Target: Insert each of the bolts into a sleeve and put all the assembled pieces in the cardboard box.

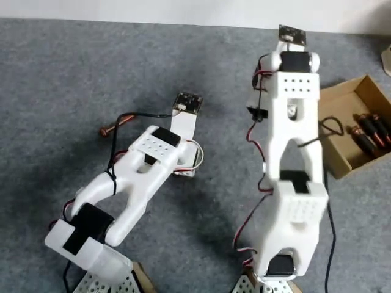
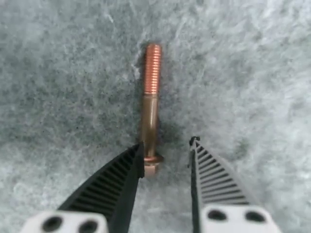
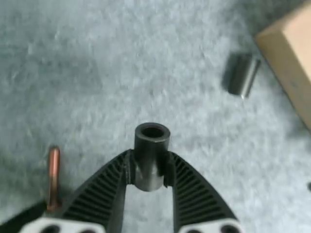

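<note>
We see box [image 1: 337,146] cut off right edge; left gripper [image 2: 167,144] spread, bolt [image 2: 150,107] head at its tip; right gripper [image 3: 149,156] clamps sleeve [image 3: 152,141].

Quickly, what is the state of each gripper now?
Left gripper: open; the bolt lies by its jaws, not gripped.
Right gripper: closed on a black sleeve.
</note>
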